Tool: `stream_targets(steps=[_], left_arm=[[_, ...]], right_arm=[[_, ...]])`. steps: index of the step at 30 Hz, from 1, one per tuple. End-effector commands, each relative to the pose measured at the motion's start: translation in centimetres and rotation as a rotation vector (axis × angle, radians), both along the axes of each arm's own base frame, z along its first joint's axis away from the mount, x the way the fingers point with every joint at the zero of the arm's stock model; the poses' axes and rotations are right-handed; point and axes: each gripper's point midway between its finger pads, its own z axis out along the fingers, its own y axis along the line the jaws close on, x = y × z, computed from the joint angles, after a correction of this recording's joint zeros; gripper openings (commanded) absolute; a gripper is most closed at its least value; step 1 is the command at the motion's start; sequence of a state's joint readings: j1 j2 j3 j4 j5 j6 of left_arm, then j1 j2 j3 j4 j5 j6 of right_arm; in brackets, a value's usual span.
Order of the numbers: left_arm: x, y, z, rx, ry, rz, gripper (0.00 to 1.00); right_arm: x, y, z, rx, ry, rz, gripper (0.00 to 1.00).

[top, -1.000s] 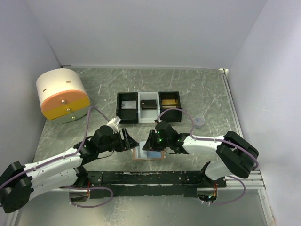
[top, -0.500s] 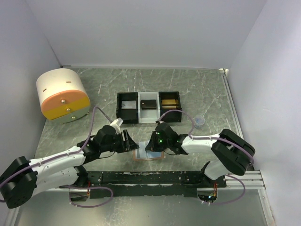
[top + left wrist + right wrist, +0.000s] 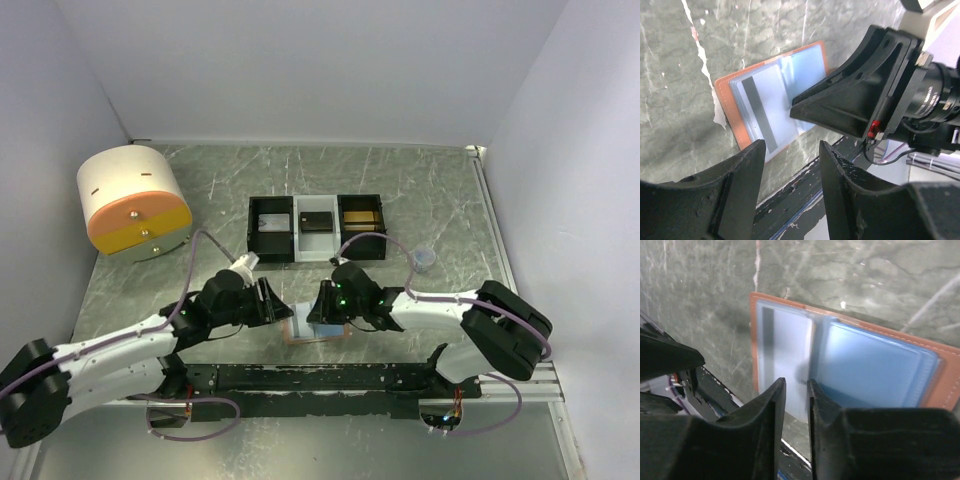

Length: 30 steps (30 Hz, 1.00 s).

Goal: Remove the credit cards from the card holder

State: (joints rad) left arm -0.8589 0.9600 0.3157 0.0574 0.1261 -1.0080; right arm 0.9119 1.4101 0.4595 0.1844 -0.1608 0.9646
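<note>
The salmon-orange card holder (image 3: 318, 331) lies open on the table near the front edge, light blue lining up. In the left wrist view (image 3: 729, 100) its left sleeve holds a white card with a grey stripe (image 3: 760, 107). The right wrist view (image 3: 935, 385) shows the same card (image 3: 785, 340). My right gripper (image 3: 318, 303) points down onto the holder's middle, beside the card's edge. Its jaws (image 3: 796, 385) stand a narrow gap apart with nothing seen between them. My left gripper (image 3: 276, 303) is open and empty just left of the holder (image 3: 792, 165).
A black-and-white three-compartment tray (image 3: 297, 245) stands behind the holder with a white card (image 3: 272, 224), a black card (image 3: 318, 221) and a gold card (image 3: 360, 216) in it. A white-and-orange drum (image 3: 135, 200) sits far left. A small clear cup (image 3: 425, 258) is at right. A black rail (image 3: 320, 378) runs along the front.
Both grippers have shifted only slightly around the holder. The right gripper has hardly moved sideways over it. The holder has stayed in place.
</note>
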Motion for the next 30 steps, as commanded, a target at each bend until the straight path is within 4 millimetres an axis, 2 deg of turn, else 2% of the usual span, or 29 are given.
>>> stream_targets(steps=[1,7,10,15,19,25,30], left_arm=[[1.2,1.8,1.4,-0.001,-0.066,0.128,0.59],[1.7,4.7,2.4,0.065,-0.076,0.251,0.61],[1.7,5.8,2.6,0.084,-0.078,0.288,0.61],[1.8,7.1,3.1,0.078,-0.082,0.357,0.61],[1.7,7.8,3.5,0.071,-0.100,0.377,0.69],[1.7,8.0,3.7,0.081,-0.100,0.378,0.81],[1.6,8.2,3.9,0.097,-0.098,0.378,0.81]], right_arm=[[0.3,0.6,1.7,-0.108,-0.097,0.081,0.28],[0.8,0.6,1.6,-0.357,-0.193,0.060,0.48],[1.0,0.5,1.8,-0.431,-0.226,0.023,0.49],[1.2,1.5,1.9,-0.454,-0.243,0.036,0.51],[0.8,2.4,1.5,-0.463,-0.261,0.078,0.58],[0.9,2.8,0.7,-0.512,-0.259,0.083,0.60],[1.0,2.7,-0.1,-0.567,-0.258,0.074,0.61]])
